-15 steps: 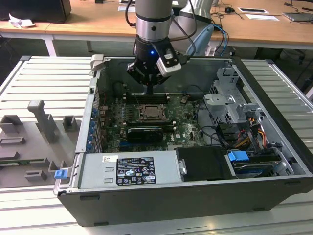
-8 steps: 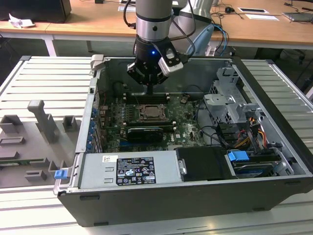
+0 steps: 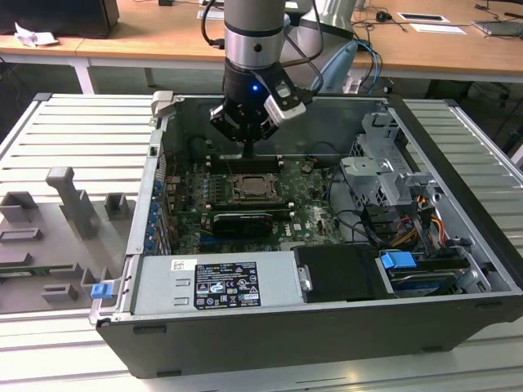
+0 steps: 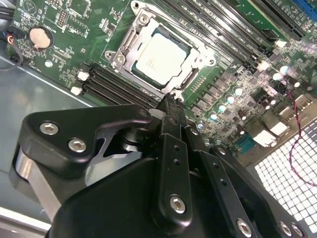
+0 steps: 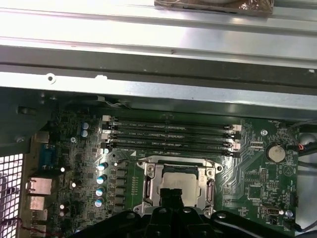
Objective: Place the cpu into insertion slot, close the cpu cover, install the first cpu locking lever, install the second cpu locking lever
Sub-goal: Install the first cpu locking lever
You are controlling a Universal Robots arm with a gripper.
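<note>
Silver metal is framing the cpu (image 4: 161, 53), which is sitting in the insertion slot (image 4: 130, 35) just past the tips of the claw (image 4: 171, 101). The cpu cover (image 4: 200, 62) is lying flat over it, so those two steps look done. I cannot tell if the levers are hooked down. The claw's fingers are pressing together, holding nothing, right at the slot's near edge. Black memory slots (image 4: 116, 80) are crowding close beside the claw, and open room is waiting above it.

Bright light glares off the case rim (image 5: 148, 29) in the first wrist view; the motherboard (image 5: 257, 178) lies shaded.
</note>
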